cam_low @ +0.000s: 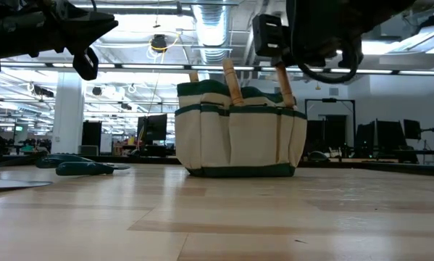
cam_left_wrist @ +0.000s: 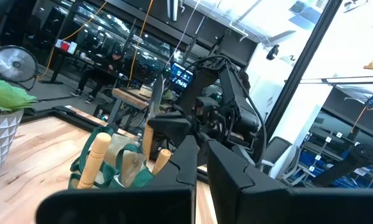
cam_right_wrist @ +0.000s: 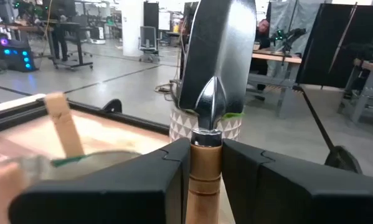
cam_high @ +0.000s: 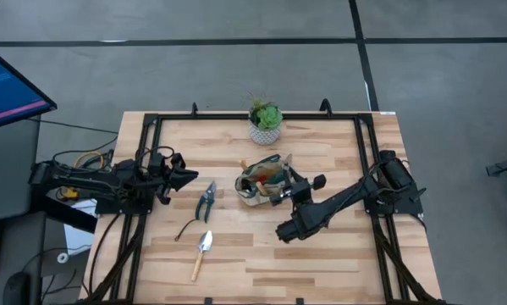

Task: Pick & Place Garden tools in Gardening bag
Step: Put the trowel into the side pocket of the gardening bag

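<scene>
The tan, green-trimmed gardening bag (cam_high: 255, 183) stands on its base at the table's middle, with two wooden handles (cam_low: 233, 81) sticking up out of it. My right gripper (cam_right_wrist: 205, 165) hovers at the bag's right side, shut on a silver-bladed trowel (cam_right_wrist: 216, 56) held blade up. Left of the bag, pruning shears (cam_high: 206, 200), a thin black curved cord (cam_high: 185, 229) and a second trowel (cam_high: 202, 252) lie flat on the table. My left gripper (cam_high: 185, 175) waits shut above the table's left part and touches nothing. My right gripper pinches the trowel's wooden handle at its top end (cam_right_wrist: 205, 155), just under the blade's neck, between its two fingers. The fingers come in level from the table's near side and lie across the handle. The trowel stands upright, its handle (cam_low: 283, 87) reaching down into the bag's top.
A green plant in a white pot (cam_high: 265, 124) stands at the far edge, just behind the bag. A black frame (cam_high: 151, 127) runs along the table's left, right and far sides. Bare wood lies to the near right of the bag.
</scene>
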Robot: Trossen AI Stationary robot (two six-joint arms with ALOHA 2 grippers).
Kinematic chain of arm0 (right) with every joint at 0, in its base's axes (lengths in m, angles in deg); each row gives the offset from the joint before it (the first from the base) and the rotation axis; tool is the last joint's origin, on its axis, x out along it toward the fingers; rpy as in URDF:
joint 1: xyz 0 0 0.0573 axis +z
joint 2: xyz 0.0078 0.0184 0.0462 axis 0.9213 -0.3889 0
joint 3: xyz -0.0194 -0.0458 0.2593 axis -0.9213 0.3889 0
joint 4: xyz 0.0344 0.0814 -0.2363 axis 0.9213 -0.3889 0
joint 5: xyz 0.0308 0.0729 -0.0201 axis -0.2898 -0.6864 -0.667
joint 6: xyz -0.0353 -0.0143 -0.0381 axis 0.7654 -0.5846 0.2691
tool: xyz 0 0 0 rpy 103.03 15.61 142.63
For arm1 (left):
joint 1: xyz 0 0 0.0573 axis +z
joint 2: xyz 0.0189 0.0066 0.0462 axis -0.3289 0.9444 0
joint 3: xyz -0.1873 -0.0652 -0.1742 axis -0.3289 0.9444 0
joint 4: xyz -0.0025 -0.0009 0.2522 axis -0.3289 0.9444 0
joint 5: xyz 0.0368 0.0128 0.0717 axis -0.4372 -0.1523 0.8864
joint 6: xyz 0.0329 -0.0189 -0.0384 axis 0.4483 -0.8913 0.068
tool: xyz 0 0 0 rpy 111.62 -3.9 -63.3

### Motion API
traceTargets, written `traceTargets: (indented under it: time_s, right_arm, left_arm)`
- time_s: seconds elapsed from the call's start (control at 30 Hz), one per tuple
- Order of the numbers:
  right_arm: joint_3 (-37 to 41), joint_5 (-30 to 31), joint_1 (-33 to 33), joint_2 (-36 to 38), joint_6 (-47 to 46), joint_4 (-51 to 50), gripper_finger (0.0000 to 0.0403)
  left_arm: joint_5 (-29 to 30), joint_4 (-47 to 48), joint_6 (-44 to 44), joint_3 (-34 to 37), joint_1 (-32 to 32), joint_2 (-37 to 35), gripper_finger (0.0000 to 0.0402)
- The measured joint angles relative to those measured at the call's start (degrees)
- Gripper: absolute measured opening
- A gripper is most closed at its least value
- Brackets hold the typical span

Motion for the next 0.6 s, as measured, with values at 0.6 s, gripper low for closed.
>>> traceTargets:
  time_s: [0.6]
  right_arm:
    - [0.04, 0.58, -0.18, -0.10, 0.04, 0.77, 0.0057]
  left_arm:
    - [0.00, 0.00, 0.00, 0.00, 0.01, 0.00, 0.0008]
